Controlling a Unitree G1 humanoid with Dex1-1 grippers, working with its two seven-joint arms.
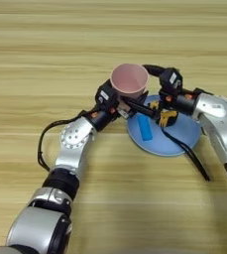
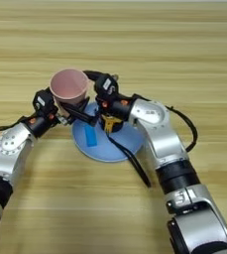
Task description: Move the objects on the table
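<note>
Nearest the camera are the two silver forearms, reaching in from the near left and near right corners to meet at the middle of the table (image 1: pixel 45 44).

The left gripper (image 1: pixel 130 105) sits at the near left side of the pink cup (image 1: pixel 129 80). One long black finger (image 1: pixel 140 109) of the right gripper stretches leftward over the far edge of the light-blue plate (image 1: pixel 184 134), its tip at the cup's near wall. The left gripper is part shut and grips the cup.

The right gripper (image 2: pixel 96 84) comes from the right, with a curved black finger (image 2: pixel 92 75) arching round the far right side of the cup's rim. It is wide open.

The cup is held upright in the air, mouth open upward, by the far left rim of the plate. The yellow-and-black tape measure lies on the plate just near-right of the cup, and its black strap (image 1: pixel 192 156) trails over the plate's near right edge onto the wood. A small blue block (image 1: pixel 144 128) lies flat on the plate's left half, near the cup.
</note>
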